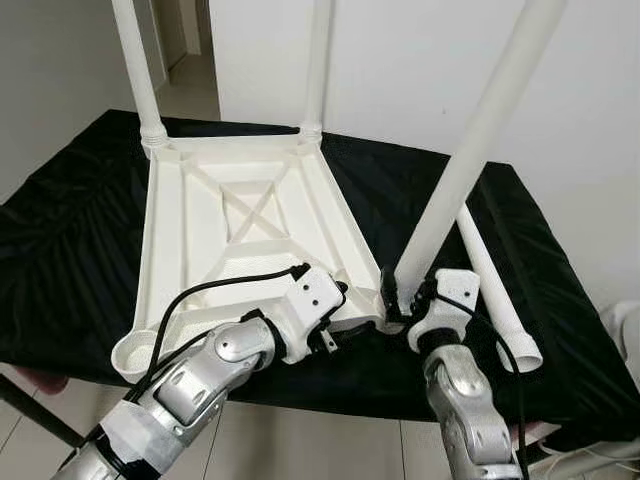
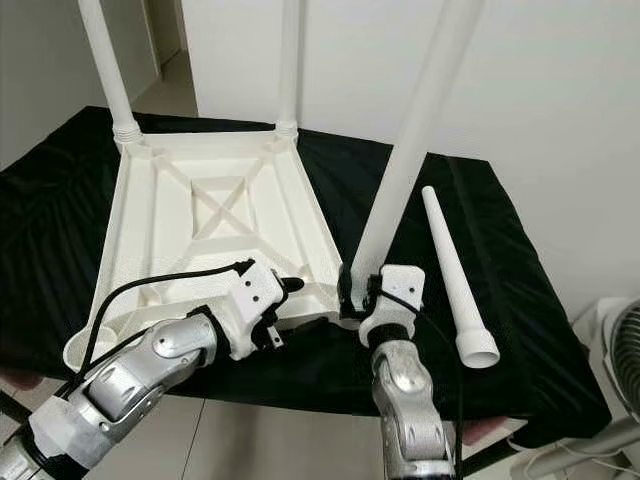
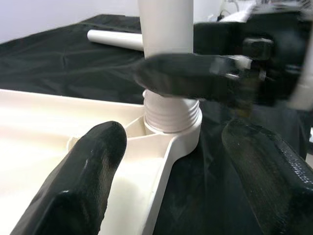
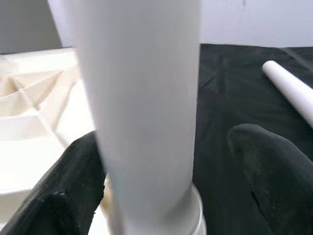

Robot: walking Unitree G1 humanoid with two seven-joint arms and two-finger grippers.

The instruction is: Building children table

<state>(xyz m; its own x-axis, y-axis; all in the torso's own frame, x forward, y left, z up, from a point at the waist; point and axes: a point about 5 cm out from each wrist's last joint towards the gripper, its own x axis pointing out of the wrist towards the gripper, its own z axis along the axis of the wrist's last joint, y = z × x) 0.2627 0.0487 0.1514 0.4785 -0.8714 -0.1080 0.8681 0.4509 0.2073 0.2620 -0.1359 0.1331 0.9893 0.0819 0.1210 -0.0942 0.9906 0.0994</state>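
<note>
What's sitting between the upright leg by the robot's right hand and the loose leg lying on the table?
Nothing but bare black cloth. In the right eye view, the upright leg and the loose leg have only that dark stretch between them.

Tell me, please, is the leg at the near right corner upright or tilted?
Upright: the leg stands straight in its corner socket, like the two upright far legs.

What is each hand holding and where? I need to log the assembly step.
The right hand holds nothing, its open fingers around the upright table leg near its threaded base. The left hand, open, holds nothing, straddling the tabletop's corner rim.
</note>
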